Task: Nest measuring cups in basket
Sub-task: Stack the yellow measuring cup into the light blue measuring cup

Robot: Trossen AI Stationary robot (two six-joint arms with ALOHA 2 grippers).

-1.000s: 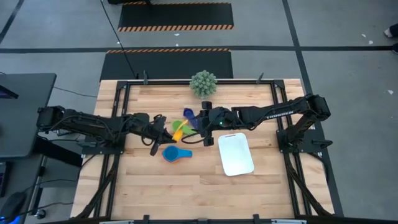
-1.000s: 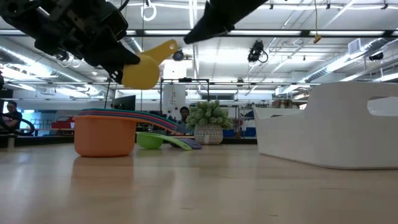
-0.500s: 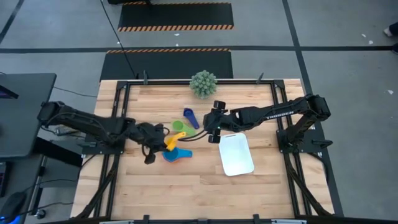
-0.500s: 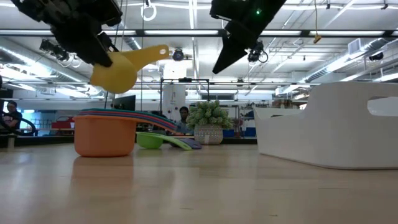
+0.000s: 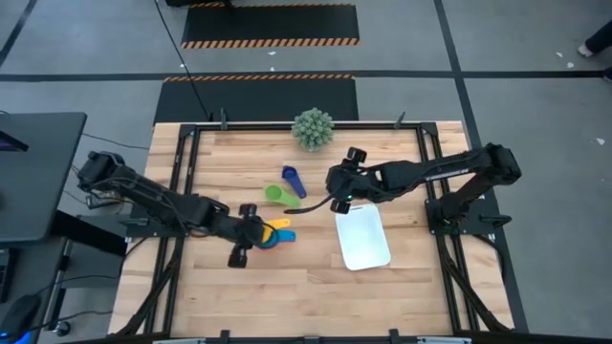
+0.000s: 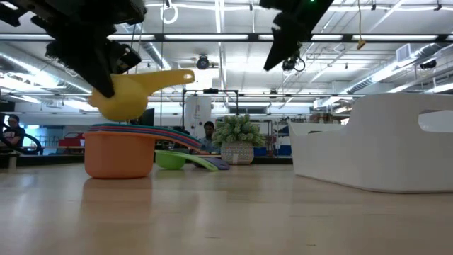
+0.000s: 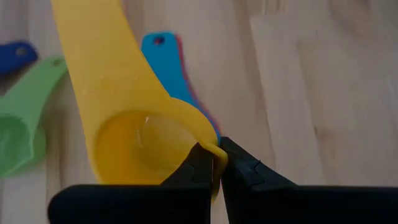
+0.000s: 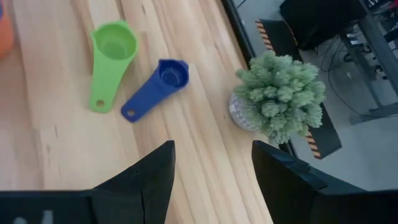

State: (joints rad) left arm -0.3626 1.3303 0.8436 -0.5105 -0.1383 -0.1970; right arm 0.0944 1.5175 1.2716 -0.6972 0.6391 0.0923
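My left gripper (image 5: pixel 252 233) is shut on a yellow measuring cup (image 6: pixel 124 100) and holds it just above a stack of nested cups (image 6: pixel 119 150). The stack has an orange cup at the bottom and a light blue one on top (image 5: pixel 271 239). A green cup (image 5: pixel 277 194) and a dark blue cup (image 5: pixel 292 179) lie on the table farther back. The white basket (image 5: pixel 363 239) stands to the right. My right gripper (image 5: pixel 336 194) hangs open and empty above the table between the loose cups and the basket. My left gripper pinches the yellow cup's bowl rim (image 7: pixel 216 153), on the side opposite the handle, one finger inside the bowl and one outside. The cup is lifted clear, about level, and its handle (image 6: pixel 173 76) points away from the fingers.
A spiky green plant in a small pot (image 5: pixel 313 128) stands at the table's far edge. A black metal frame (image 5: pixel 182 162) runs round the table. Bare wood lies in front of the stack and the basket. A person (image 6: pixel 10 131) shows in the room beyond.
My left gripper has carried the yellow cup toward the table's near edge and down, from beside the loose cups to just over the stack; the cup has come level. My right gripper has gone toward the table's right edge, away from the loose cups.
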